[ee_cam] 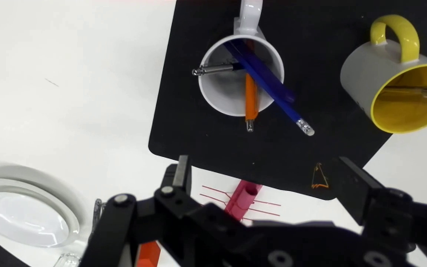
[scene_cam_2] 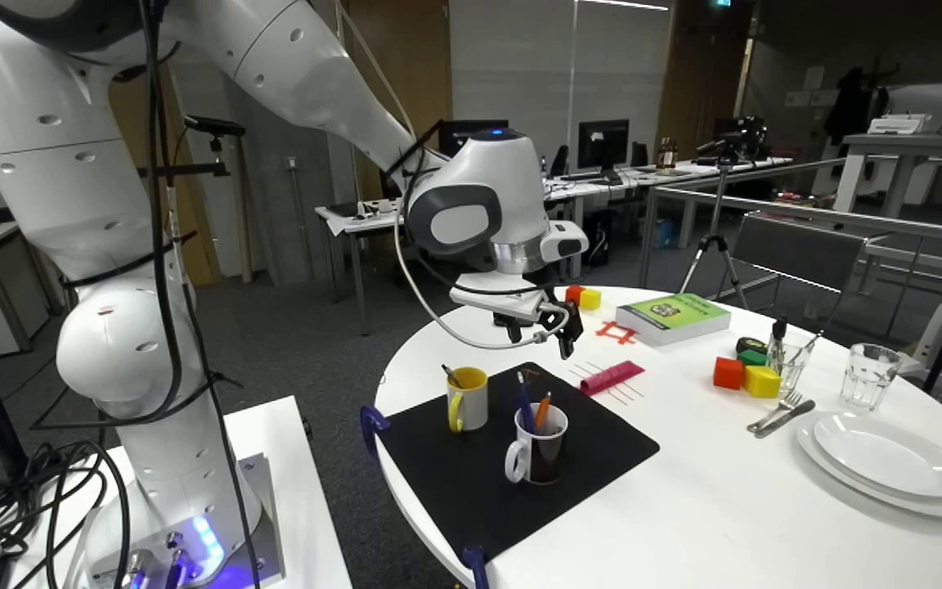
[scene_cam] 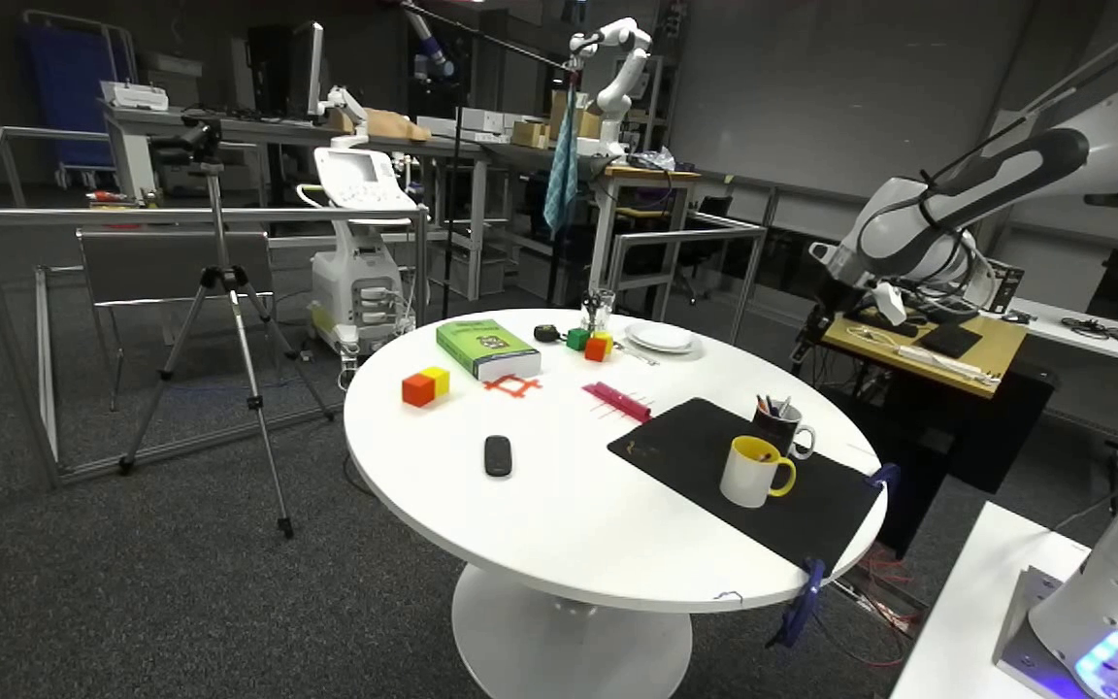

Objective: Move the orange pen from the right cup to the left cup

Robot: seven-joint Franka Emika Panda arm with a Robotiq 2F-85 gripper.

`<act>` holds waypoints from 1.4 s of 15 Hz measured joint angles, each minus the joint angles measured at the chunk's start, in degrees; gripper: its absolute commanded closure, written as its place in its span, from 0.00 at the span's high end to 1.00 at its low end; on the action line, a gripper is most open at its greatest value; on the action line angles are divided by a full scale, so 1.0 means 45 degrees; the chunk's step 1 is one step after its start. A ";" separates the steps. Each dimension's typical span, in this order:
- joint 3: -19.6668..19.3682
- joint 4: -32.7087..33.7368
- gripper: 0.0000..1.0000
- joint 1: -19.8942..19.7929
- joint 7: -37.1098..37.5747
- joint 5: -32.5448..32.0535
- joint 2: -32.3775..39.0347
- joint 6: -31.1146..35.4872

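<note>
The orange pen (ee_cam: 251,97) stands in the right cup (ee_cam: 219,97), leaning on its rim, beside a blue pencil and other pens. The pen also shows in an exterior view (scene_cam_2: 544,409). The right cup is dark with a white handle and pale inside (scene_cam_2: 547,458) (scene_cam: 779,424). The left cup (ee_cam: 363,70) is white outside, yellow inside, with a yellow handle, and holds one clear pen. It stands near the right cup in both exterior views (scene_cam: 746,476) (scene_cam_2: 476,406). My gripper (ee_cam: 267,170) is open and empty, above the table and apart from both cups (scene_cam_2: 543,331).
Both cups stand on a black mat (scene_cam_2: 446,483) held by blue clamps (scene_cam_2: 373,429). A pink holder with thin wires (scene_cam_2: 612,376) lies beyond the mat. Plates (scene_cam_2: 888,458), cutlery, glasses (scene_cam_2: 867,378), coloured blocks (scene_cam_2: 728,373), a green book (scene_cam_2: 671,317) and a black device (scene_cam: 498,456) are also on the table.
</note>
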 measured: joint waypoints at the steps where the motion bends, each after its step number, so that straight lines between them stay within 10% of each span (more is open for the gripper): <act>1: 0.0031 0.0036 1.00 0.0000 -0.0002 0.0008 0.0055 0.0000; 15: 0.0295 0.0133 1.00 -0.0268 -0.1271 0.1190 0.1549 0.1255; 21: 0.0722 0.0991 1.00 -0.0199 -0.2861 0.3968 0.2969 0.2417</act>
